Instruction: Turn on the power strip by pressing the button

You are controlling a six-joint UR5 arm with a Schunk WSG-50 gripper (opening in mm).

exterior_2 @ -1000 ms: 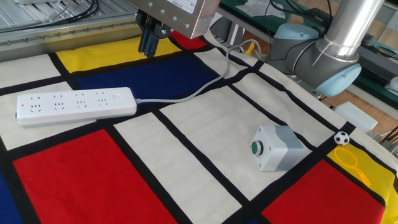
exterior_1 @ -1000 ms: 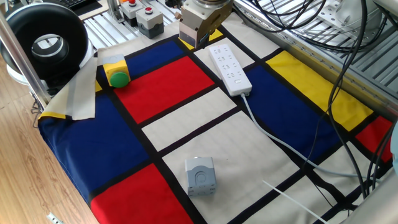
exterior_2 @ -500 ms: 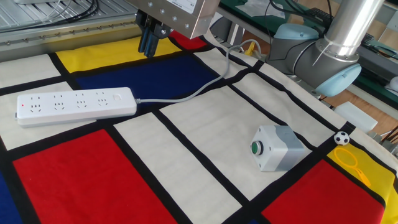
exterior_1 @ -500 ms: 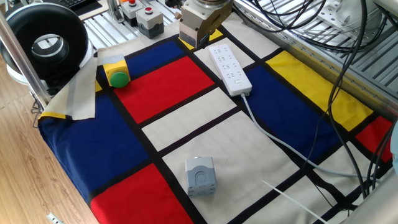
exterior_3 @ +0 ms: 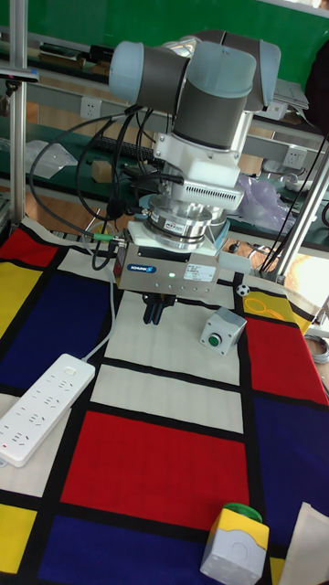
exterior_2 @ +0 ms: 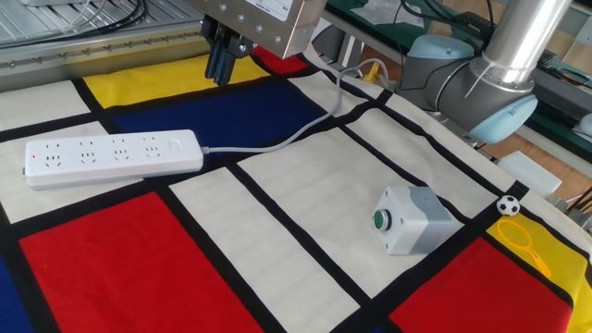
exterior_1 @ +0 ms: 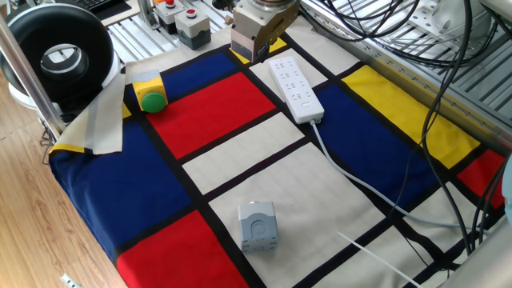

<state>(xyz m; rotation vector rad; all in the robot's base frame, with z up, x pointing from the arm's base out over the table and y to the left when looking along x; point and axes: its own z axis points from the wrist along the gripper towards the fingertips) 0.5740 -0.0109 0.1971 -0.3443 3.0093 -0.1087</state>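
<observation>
The white power strip (exterior_1: pixel 294 86) (exterior_2: pixel 111 155) (exterior_3: pixel 41 407) lies flat on the colour-block cloth, its white cable (exterior_2: pixel 287 134) running off from one end. The button (exterior_2: pixel 173 144) (exterior_1: pixel 308 103) is a tiny pale switch at that cable end. My gripper (exterior_2: pixel 219 74) (exterior_3: pixel 155 313) hangs in the air above the cloth, clear of the strip and touching nothing. Its dark fingers (exterior_2: pixel 215 59) point down and sit together with no gap showing. In one fixed view the gripper body (exterior_1: pixel 254 32) covers most of the fingers.
A small grey box with a green button (exterior_2: pixel 414 220) (exterior_1: pixel 258 226) (exterior_3: pixel 223 331) stands on a white patch. A yellow box with a green dome button (exterior_1: pixel 150 94) (exterior_3: pixel 236 544) sits near the cloth's edge. Grey boxes with red buttons (exterior_1: pixel 192 24) stand beyond it, beside a black round device (exterior_1: pixel 60 56).
</observation>
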